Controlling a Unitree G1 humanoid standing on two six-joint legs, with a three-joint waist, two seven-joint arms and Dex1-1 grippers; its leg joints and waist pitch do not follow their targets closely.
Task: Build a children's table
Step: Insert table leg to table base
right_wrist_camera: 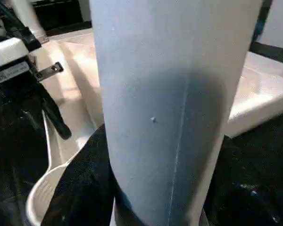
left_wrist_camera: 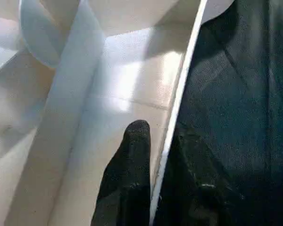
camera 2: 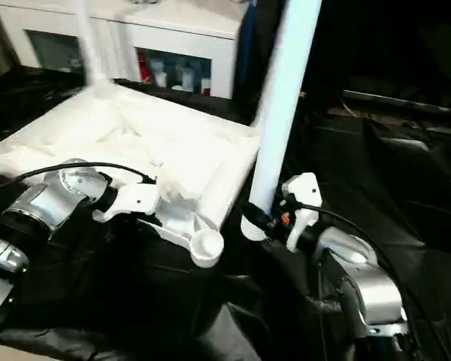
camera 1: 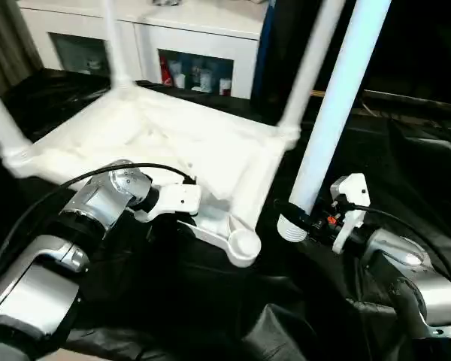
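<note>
The 2 eye views look forward and down from the robot's head, over both silver forearms, and share nearly the same scene: the upturned table top [camera 1: 173, 143], the loose leg [camera 1: 331, 120] and the white cabinet [camera 1: 173, 37] behind, with the right eye placed slightly to the side. The left wrist view sits very close along the left gripper [left_wrist_camera: 153, 179], facing the top's rim wall, a spot the eye views take in from farther back. The right wrist view looks along the right gripper [right_wrist_camera: 151, 188] at the loose leg from very near, with the left gripper and the empty corner socket [right_wrist_camera: 42, 197] beyond, both shared with the eye views.
</note>
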